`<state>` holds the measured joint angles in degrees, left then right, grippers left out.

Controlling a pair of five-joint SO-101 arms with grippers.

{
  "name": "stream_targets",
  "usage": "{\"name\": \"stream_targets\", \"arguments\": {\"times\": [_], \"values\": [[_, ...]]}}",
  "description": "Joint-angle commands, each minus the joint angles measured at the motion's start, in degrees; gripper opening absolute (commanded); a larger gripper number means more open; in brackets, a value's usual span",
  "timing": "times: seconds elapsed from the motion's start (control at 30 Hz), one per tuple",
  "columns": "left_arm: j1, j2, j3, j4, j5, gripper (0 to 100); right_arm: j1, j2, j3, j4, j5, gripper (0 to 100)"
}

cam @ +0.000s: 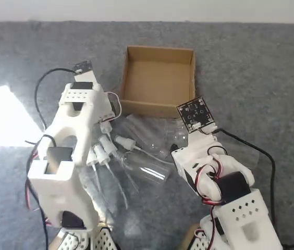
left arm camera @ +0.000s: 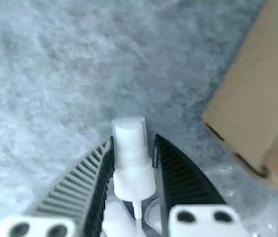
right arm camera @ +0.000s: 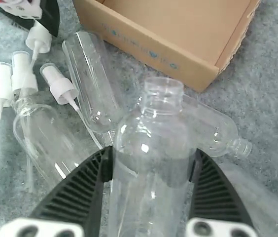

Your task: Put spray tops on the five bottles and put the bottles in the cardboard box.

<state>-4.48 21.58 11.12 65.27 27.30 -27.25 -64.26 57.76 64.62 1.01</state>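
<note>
My left gripper (left arm camera: 132, 145) is part open around a white spray top (left arm camera: 129, 163), its nozzle end pointing forward over the grey carpet, close to the cardboard box (left arm camera: 260, 94). In the right wrist view my right gripper (right arm camera: 151, 155) is shut on a clear bottle (right arm camera: 149, 148) with an open neck, held upright near the box's front wall (right arm camera: 149, 42). Three more clear bottles (right arm camera: 92, 84) lie on the carpet between the arms. Several loose spray tops (right arm camera: 60, 89) with long tubes lie beside them. From above, the open box (cam: 157, 107) holds nothing.
Grey carpet (cam: 251, 73) covers the table, with free room to the right of and behind the box. A bright patch (cam: 1, 114) lies at the left edge. Black cables (cam: 256, 151) trail from both arms.
</note>
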Motion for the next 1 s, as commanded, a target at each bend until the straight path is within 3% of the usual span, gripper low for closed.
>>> {"name": "stream_targets", "arguments": {"times": [0.0, 0.3, 0.47, 0.63, 0.97], "values": [[-0.62, 0.53, -3.12, 0.7, 0.0, 12, 0.57, -1.54, -0.97, -1.01, -0.7, 14.5], [-0.88, 4.75, -7.16, 3.96, 0.18, 11, 0.57, -1.45, -0.97, -1.01, -0.7, 14.5], [-0.88, 4.75, -7.16, 4.22, 0.09, 1, 0.57, -1.45, -0.97, -1.01, -0.7, 14.5], [-0.88, 4.66, -7.25, 4.31, 0.09, 1, 0.4, -1.45, -0.97, -1.01, -0.7, 14.5], [-0.97, -8.97, -4.62, 6.68, 0.18, 1, 0.4, -1.71, -0.97, -1.01, -0.7, 14.4]]}}
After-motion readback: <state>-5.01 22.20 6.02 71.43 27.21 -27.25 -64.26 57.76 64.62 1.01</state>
